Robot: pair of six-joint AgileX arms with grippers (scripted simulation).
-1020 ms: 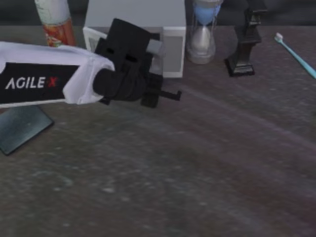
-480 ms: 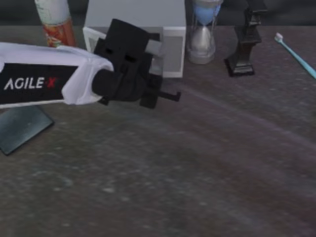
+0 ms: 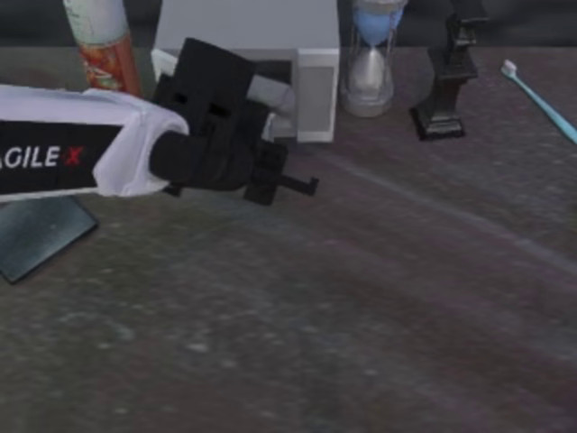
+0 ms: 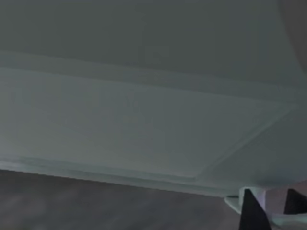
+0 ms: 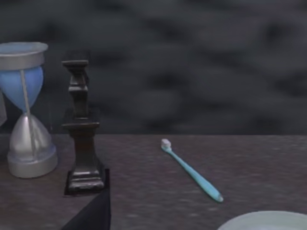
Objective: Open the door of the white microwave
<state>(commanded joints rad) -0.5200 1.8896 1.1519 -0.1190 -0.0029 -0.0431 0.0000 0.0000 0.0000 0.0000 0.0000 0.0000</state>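
At the tabletop's far edge, left of centre, the left gripper [image 3: 281, 176] works at the white microwave [image 3: 270, 36], jaws seemingly astride the door [image 3: 270, 95] handle; grip uncertain. The door looks stiff, light, hinged; pull by that handle.

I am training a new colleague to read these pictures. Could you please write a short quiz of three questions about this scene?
1. True or false: the left tool is at the front of the white microwave.
2. Which item stands nearest to the microwave on the top view's right? A) toothbrush B) hourglass C) dark statuette
3. Fill in: the toothbrush handle is coloured ____.

Key: 1 true; 2 B; 3 blue.
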